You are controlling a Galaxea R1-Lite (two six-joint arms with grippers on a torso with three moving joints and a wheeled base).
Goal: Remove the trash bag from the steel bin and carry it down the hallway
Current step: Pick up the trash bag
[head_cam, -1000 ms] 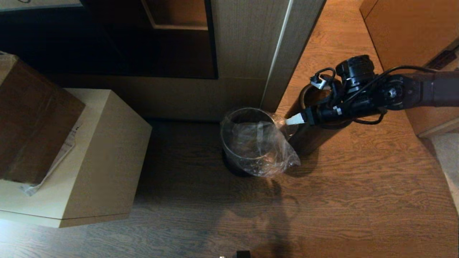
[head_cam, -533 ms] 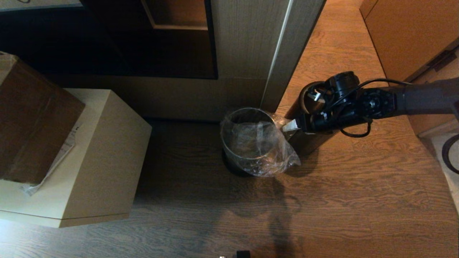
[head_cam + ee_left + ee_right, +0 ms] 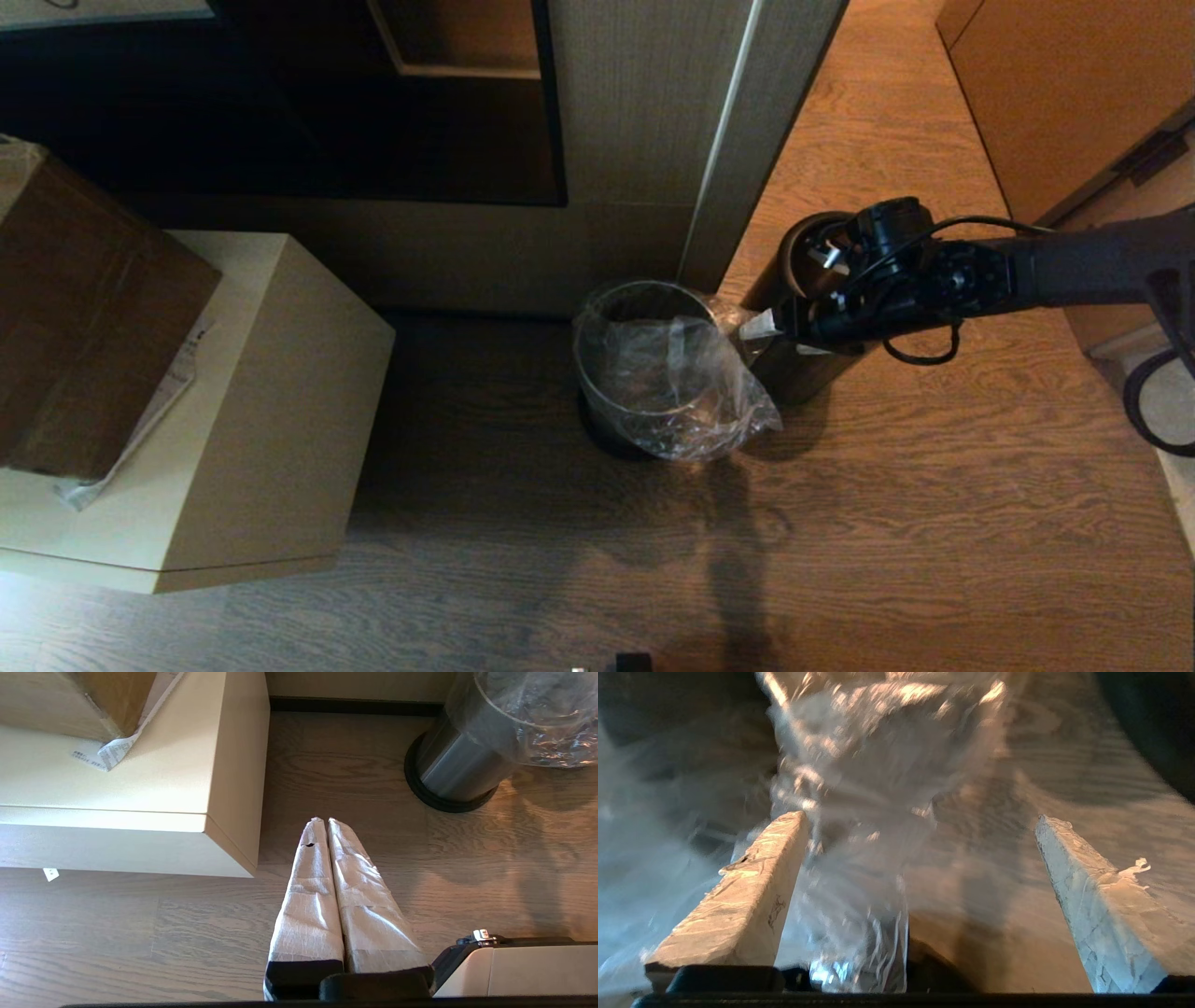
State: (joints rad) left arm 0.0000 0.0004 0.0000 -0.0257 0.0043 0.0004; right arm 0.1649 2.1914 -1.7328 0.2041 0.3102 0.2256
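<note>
Approach step, judging from the layout: right gripper (image 3: 761,325) at right of centre in the head view, jaws spread wide and empty, its pale tip just beside the loose flap of the trash bag (image 3: 674,387). Trash bag not yet lifted, draped over the rim of the steel bin (image 3: 607,373) and spilling down its lower-right side, bin standing on the wood floor (image 3: 934,485) at mid-frame against the cabinet base. In the right wrist view, taped fingers (image 3: 752,891) well apart, crinkled film (image 3: 859,868) lying between them toward the left finger, touching or not impossible to say through the blur. Next move, by judgement: jaws to advance a little further over a bunched fold near the rim, close firmly on the thin plastic, then draw upward without tipping the bin. Left gripper (image 3: 327,877) parked high over the floor, fingers pressed together, near a pale box (image 3: 140,788). Second dark cylinder (image 3: 794,308) behind the right wrist largely covered by the arm. Bag contents hard to make out in the dim light; hallway cut off at upper right.
</note>
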